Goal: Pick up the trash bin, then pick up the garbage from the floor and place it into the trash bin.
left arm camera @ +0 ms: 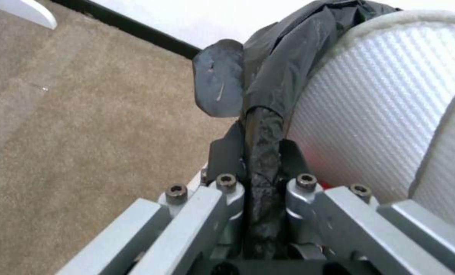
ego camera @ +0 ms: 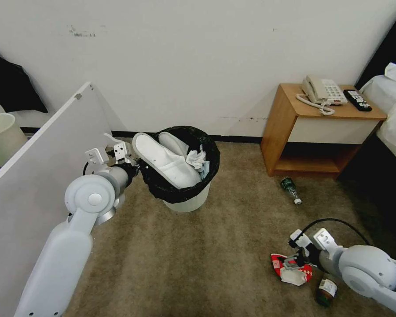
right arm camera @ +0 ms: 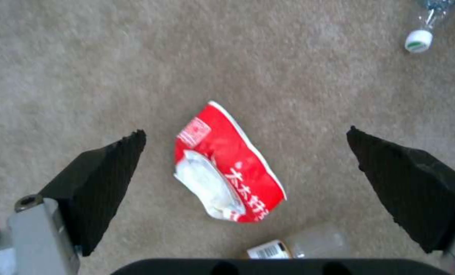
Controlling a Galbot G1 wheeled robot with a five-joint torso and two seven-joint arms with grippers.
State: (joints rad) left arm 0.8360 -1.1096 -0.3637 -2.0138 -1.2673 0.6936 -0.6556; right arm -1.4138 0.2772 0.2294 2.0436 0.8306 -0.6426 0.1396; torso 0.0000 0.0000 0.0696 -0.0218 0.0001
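The trash bin (ego camera: 187, 200), white with a black bag over its rim, hangs tilted from my left gripper (ego camera: 138, 169). That gripper (left arm camera: 260, 149) is shut on the bagged rim (left arm camera: 268, 76). Inside lie two white slippers (ego camera: 167, 160), one close to the wrist (left arm camera: 370, 114), and a crumpled tissue (ego camera: 197, 158). Garbage on the carpet: a red-white wrapper (ego camera: 290, 267) (right arm camera: 227, 172), a green-labelled bottle (ego camera: 290, 189) by the nightstand, and another bottle (ego camera: 326, 290) (right arm camera: 299, 246). My right gripper (ego camera: 295, 259) (right arm camera: 245, 131) hovers open just above the wrapper, fingers either side.
A wooden nightstand (ego camera: 290, 132) with a telephone (ego camera: 323, 90) and black remote (ego camera: 357, 100) stands against the wall. A white panel (ego camera: 39, 176) leans at left, an unlined bucket (ego camera: 2, 134) behind it. A bed (ego camera: 391, 119) borders the right.
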